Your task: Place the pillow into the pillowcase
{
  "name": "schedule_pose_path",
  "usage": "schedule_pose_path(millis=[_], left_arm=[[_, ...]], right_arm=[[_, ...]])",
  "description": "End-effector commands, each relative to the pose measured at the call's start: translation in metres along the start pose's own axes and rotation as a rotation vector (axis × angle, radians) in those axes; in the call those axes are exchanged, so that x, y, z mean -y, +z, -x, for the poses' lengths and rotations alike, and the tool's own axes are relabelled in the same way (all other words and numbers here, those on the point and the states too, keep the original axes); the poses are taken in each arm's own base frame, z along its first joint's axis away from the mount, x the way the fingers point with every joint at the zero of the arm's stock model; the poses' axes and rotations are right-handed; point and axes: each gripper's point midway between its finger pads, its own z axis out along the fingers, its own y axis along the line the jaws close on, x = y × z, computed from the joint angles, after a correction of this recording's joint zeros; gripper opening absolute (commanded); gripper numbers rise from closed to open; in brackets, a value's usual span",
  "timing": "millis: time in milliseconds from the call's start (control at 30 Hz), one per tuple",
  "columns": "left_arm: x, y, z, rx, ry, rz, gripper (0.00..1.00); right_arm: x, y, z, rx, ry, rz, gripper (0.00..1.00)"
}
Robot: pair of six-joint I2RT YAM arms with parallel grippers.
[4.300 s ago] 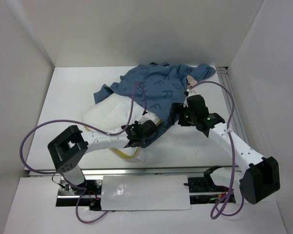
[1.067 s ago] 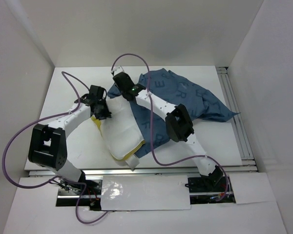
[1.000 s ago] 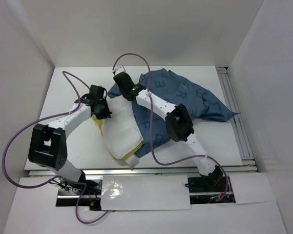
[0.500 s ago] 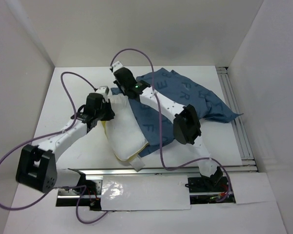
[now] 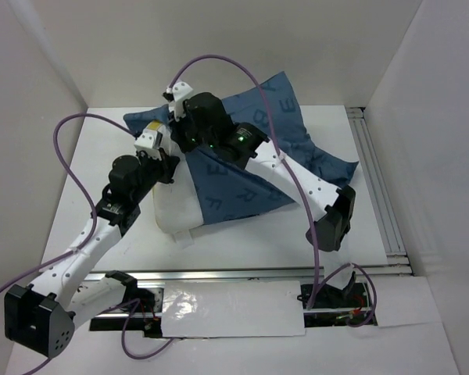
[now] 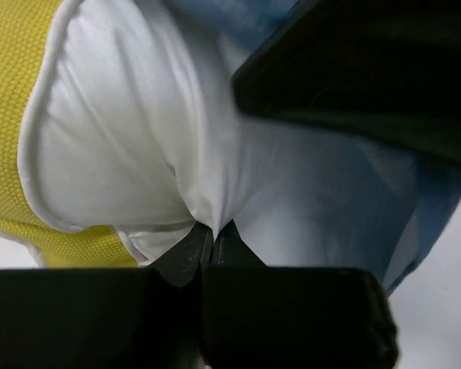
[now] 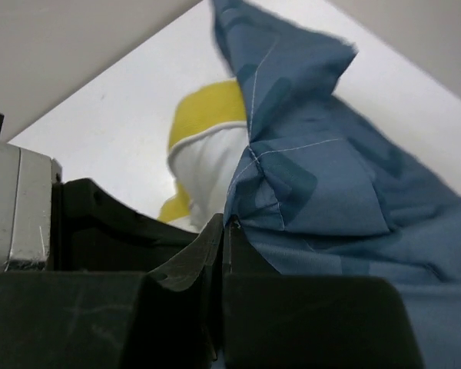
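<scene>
Left pincer (image 6: 213,233) clamped on a fold of the soft white rectangular pillow (image 6: 115,146); right pincer (image 7: 224,227) clamped on the blue letter-printed fabric pillowcase (image 7: 330,177) hem.

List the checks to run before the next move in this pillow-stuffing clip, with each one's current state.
1. Left jaws hold the pillow: ok, shut on a pinch of white fabric.
2. Right jaws hold the pillowcase: ok, shut on its stitched edge.
3. Pillow fully inside: not ok, its near end sticks out.
4. Pillowcase mouth open around the pillow: cannot tell.
</scene>
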Motion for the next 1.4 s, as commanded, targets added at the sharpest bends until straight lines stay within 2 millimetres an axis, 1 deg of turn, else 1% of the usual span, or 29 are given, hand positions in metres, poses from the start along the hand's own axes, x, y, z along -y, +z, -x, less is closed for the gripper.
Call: schedule_pose_path(millis=[0, 67, 100, 167, 233, 300, 333, 400, 433, 533, 567, 600, 633, 700, 767, 800, 833, 867, 900, 933, 967, 1000, 1033, 1133, 1167, 1233, 1300, 1333, 1367], left_arm=[[0.044, -0.008, 0.056, 0.233, 0.011, -0.198, 0.00], [0.053, -0.010, 0.062, 0.258, 0.015, -0.225, 0.00], [0.057, -0.011, 0.064, 0.266, 0.019, -0.244, 0.00], [0.073, -0.015, 0.068, 0.297, 0.049, -0.315, 0.00], [0.080, -0.017, 0.069, 0.315, 0.056, -0.348, 0.00], [0.089, -0.022, 0.060, 0.312, 0.076, -0.401, 0.00], [0.089, -0.025, 0.063, 0.336, 0.080, -0.405, 0.00], [0.096, -0.031, 0.055, 0.341, 0.074, -0.439, 0.00], [0.100, -0.033, 0.058, 0.354, 0.075, -0.452, 0.00], [0.085, -0.017, 0.041, 0.336, 0.038, -0.360, 0.00], [0.076, -0.011, 0.046, 0.365, 0.027, -0.307, 0.00], [0.069, -0.004, 0.035, 0.336, -0.011, -0.268, 0.00], [0.064, 0.003, 0.033, 0.326, -0.031, -0.239, 0.00], [0.052, 0.021, 0.007, 0.237, -0.062, -0.175, 0.00], [0.048, 0.029, -0.007, 0.177, -0.115, -0.143, 0.00], [0.041, 0.033, -0.015, 0.157, -0.132, -0.104, 0.00], [0.035, 0.033, -0.028, 0.117, -0.177, -0.071, 0.02], [0.028, 0.035, -0.042, 0.078, -0.197, -0.033, 0.10], [0.025, 0.035, -0.049, 0.054, -0.210, -0.008, 0.28], [0.022, 0.034, -0.057, 0.031, -0.236, 0.025, 0.39], [0.017, 0.031, -0.072, -0.029, -0.244, 0.057, 0.47], [0.013, 0.029, -0.084, -0.062, -0.240, 0.078, 0.52], [0.013, 0.027, -0.090, -0.083, -0.246, 0.091, 0.60], [0.009, 0.013, -0.107, -0.156, -0.255, 0.134, 0.73], [0.006, 0.008, -0.107, -0.163, -0.263, 0.150, 0.76], [0.001, -0.003, -0.121, -0.216, -0.264, 0.184, 0.77], [0.002, -0.011, -0.128, -0.242, -0.276, 0.187, 0.79], [0.003, -0.017, -0.124, -0.238, -0.277, 0.186, 0.79], [0.005, -0.025, -0.136, -0.285, -0.269, 0.183, 0.79]], right_arm=[[-0.075, -0.007, -0.001, -0.035, 0.057, 0.282, 0.00], [-0.085, 0.000, -0.012, -0.065, 0.079, 0.331, 0.00], [-0.088, 0.002, -0.009, -0.055, 0.078, 0.349, 0.00], [-0.089, 0.012, -0.017, -0.070, 0.079, 0.347, 0.00], [-0.088, 0.014, -0.015, -0.064, 0.079, 0.338, 0.00], [-0.069, 0.020, -0.006, -0.031, 0.111, 0.283, 0.00], [-0.054, 0.024, -0.011, -0.035, 0.130, 0.259, 0.00], [-0.052, 0.018, -0.005, -0.016, 0.173, 0.309, 0.00], [-0.053, 0.022, -0.011, -0.018, 0.185, 0.333, 0.00], [-0.066, 0.018, -0.016, -0.049, 0.194, 0.414, 0.00], [-0.066, 0.019, -0.013, -0.047, 0.194, 0.415, 0.00], [-0.066, 0.024, -0.020, -0.067, 0.197, 0.411, 0.00], [-0.064, 0.023, -0.021, -0.079, 0.200, 0.397, 0.00], [-0.058, 0.030, -0.032, -0.107, 0.216, 0.352, 0.00], [-0.042, 0.046, -0.061, -0.171, 0.240, 0.252, 0.00], [-0.040, 0.049, -0.068, -0.190, 0.262, 0.228, 0.00], [-0.031, 0.059, -0.086, -0.227, 0.274, 0.173, 0.00], [-0.028, 0.061, -0.099, -0.263, 0.284, 0.148, 0.00], [-0.020, 0.064, -0.108, -0.285, 0.288, 0.124, 0.01], [-0.018, 0.070, -0.123, -0.320, 0.300, 0.105, 0.04], [-0.010, 0.072, -0.130, -0.338, 0.306, 0.090, 0.12], [-0.004, 0.072, -0.132, -0.345, 0.312, 0.078, 0.18], [-0.004, 0.076, -0.140, -0.360, 0.322, 0.073, 0.22], [0.008, 0.079, -0.147, -0.374, 0.342, 0.051, 0.39], [0.009, 0.079, -0.147, -0.374, 0.342, 0.050, 0.45], [0.010, 0.077, -0.149, -0.366, 0.340, 0.041, 0.64], [0.015, 0.071, -0.129, -0.294, 0.339, 0.049, 0.75], [0.015, 0.069, -0.136, -0.302, 0.340, 0.047, 0.85], [0.016, 0.059, -0.119, -0.260, 0.327, 0.048, 0.91]])
